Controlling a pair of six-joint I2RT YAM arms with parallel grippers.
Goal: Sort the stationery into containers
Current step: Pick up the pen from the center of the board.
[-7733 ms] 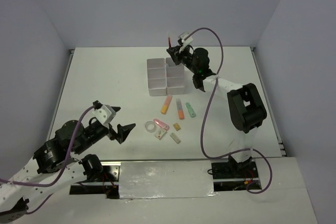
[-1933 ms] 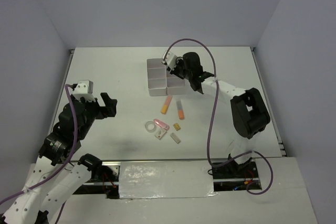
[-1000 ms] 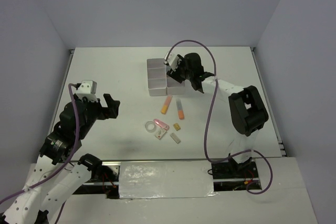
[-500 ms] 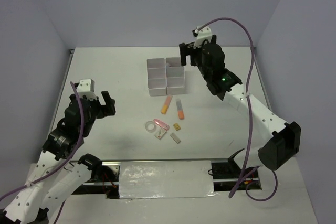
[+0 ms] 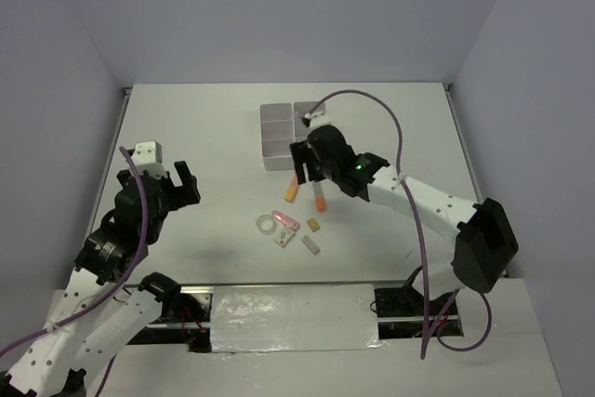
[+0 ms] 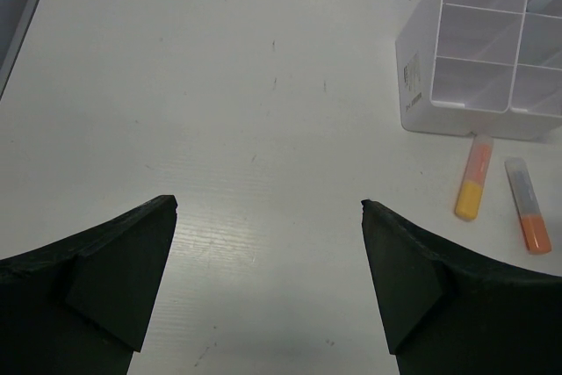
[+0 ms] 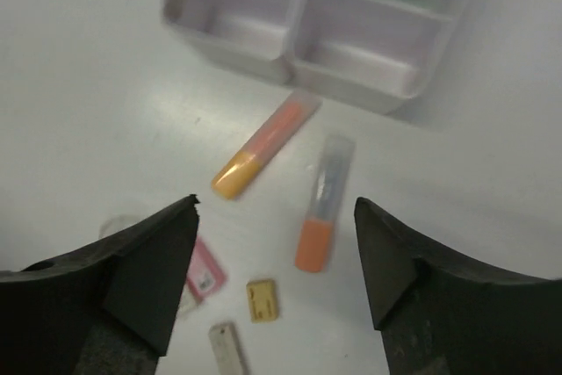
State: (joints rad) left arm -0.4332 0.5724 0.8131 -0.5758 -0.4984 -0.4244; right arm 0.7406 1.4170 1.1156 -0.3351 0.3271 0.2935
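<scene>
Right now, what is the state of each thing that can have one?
left end effector: open, empty.
right end effector: open, empty.
containers: upright, open-topped.
peach highlighter: lying on the table, unsorted.
orange highlighter: lying on the table, unsorted.
tape ring: lying flat, unsorted.

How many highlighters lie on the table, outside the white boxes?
2. One peach-and-yellow highlighter lies just before the boxes; one grey-and-orange highlighter lies beside it, apart. Others may be hidden inside the boxes.
</scene>
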